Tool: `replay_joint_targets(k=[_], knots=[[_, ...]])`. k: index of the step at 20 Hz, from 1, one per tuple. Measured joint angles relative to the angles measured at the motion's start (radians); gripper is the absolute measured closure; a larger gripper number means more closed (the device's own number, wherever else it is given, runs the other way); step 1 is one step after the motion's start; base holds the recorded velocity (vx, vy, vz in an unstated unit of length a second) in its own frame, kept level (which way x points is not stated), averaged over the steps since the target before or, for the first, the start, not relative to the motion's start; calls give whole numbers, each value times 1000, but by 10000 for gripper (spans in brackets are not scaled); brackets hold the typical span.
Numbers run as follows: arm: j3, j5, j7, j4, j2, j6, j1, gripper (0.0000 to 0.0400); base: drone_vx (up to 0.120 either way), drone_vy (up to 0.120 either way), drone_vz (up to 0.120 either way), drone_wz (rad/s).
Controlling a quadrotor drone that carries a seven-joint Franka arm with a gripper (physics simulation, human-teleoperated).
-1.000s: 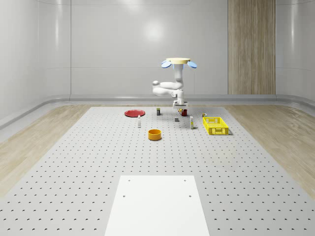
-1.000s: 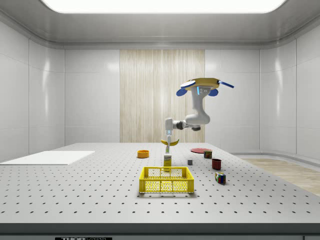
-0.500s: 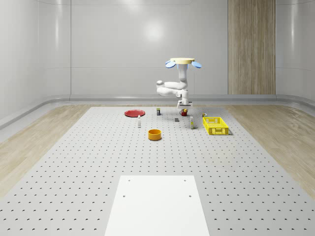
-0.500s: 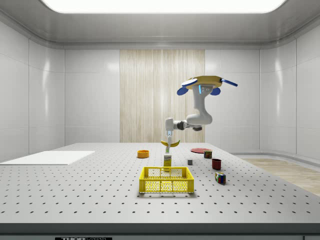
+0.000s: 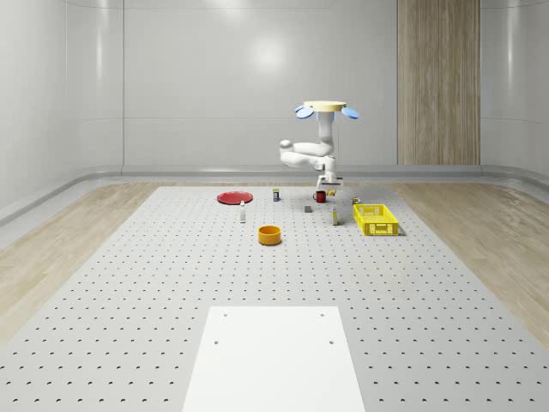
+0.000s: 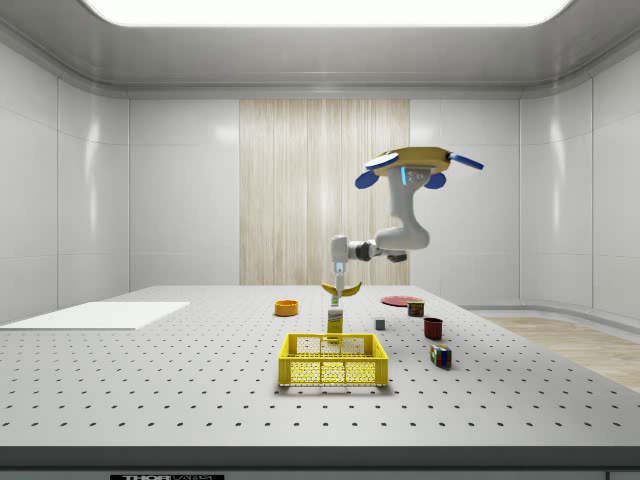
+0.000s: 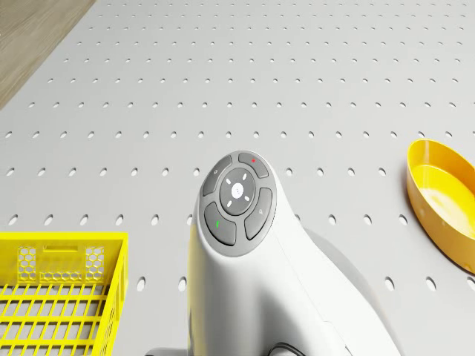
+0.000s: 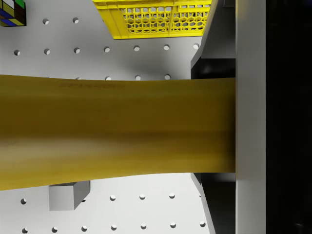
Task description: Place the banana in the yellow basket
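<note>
Above table beyond yellow basket (image 6: 333, 359), hovering drone's (image 6: 420, 163) gripper (image 6: 341, 288) pinches banana (image 6: 340, 290).

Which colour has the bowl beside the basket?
Orange-yellow bowl; it shows best in the drone view.

Drone (image 6: 419, 160) hovers over the table's (image 5: 154, 283) far end, banana (image 6: 340, 289) hanging in the gripper (image 6: 341, 284) above it; basket (image 5: 376, 218) sits to the whole-scene view's right, bowl (image 5: 270, 234) nearer and left.
</note>
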Motion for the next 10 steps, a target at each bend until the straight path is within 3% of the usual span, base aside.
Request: replay_joint_targets(k=[5,10], knots=[[1,2,1,0,-4,4,-1,211,8,120,0,0],[1,3,2,0,-8,8,-2,211,120,120,0,0]])
